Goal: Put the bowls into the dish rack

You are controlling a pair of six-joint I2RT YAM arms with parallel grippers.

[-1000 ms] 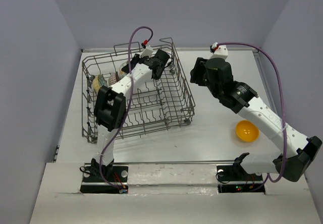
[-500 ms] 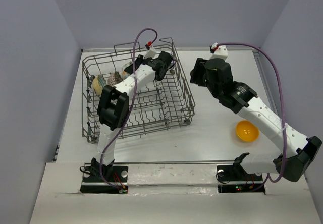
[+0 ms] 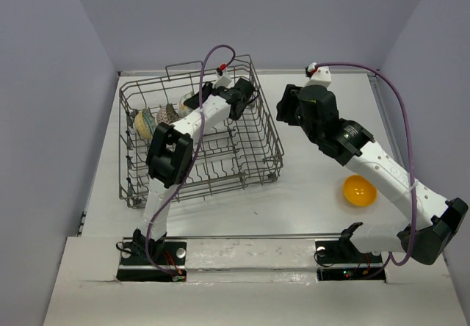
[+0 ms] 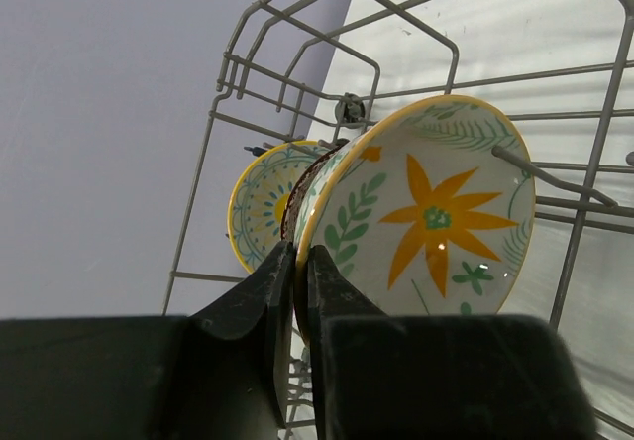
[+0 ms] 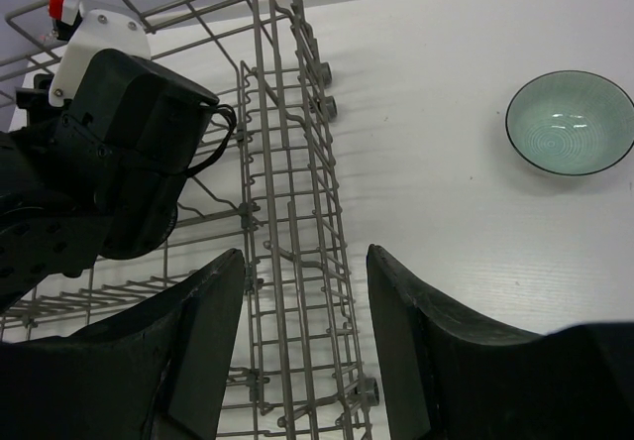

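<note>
The left gripper [image 4: 297, 258] is closed almost completely, and the thin rim of the white bowl with the green-and-orange leaf pattern [image 4: 436, 212] runs down into the slit between its fingers, so it appears to be pinching that rim. This bowl stands on edge inside the large grey wire dish rack [image 3: 228, 166], its painted hollow turned toward the wrist camera. It leans against the brown-speckled bowl [image 3: 167, 113], with the white bowl with the yellow floral centre [image 4: 263, 207] behind that. A rack wire crosses in front of its right side. Three bowls are therefore racked, and this one probably only needs letting go. The next move turns on the other side. The right gripper [image 5: 302, 262] hangs about half open with nothing in it above the rack's right wall. The pale teal bowl [image 5: 570, 123] sits mouth-up on the white counter [image 3: 316, 186], ahead and to the right of those fingers and well apart from the rack. The plain orange-yellow bowl [image 3: 360, 190] rests nearer that arm's base. Both lie on the right arm's side. Being round, they offer no long axis, so the rim is the likely place to grip.
</note>
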